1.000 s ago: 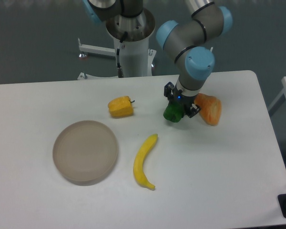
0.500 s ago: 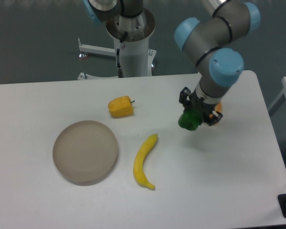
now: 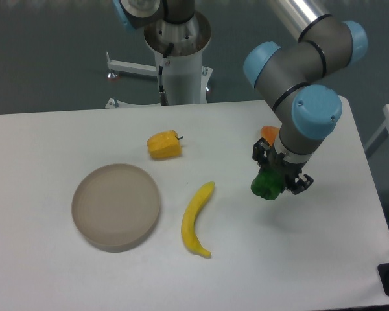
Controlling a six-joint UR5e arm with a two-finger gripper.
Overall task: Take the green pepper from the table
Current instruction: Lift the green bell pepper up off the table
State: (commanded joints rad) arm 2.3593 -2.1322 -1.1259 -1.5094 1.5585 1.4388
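The green pepper (image 3: 266, 186) is small, glossy and dark green. My gripper (image 3: 276, 180) is shut on it and holds it above the white table (image 3: 324, 259), right of centre. The gripper's black fingers clasp the pepper from both sides, and the arm's grey and blue wrist hangs over it. The pepper's top is hidden by the gripper.
A yellow pepper (image 3: 164, 145) lies at the back centre. A banana (image 3: 196, 219) lies in the middle. A round grey plate (image 3: 116, 205) sits at the left. An orange pepper (image 3: 268, 133) peeks out behind the arm. The robot's base (image 3: 179, 58) stands behind the table.
My gripper has lifted the green pepper off the table and carried it right and toward the front, away from the orange pepper, which is now mostly hidden behind the arm.
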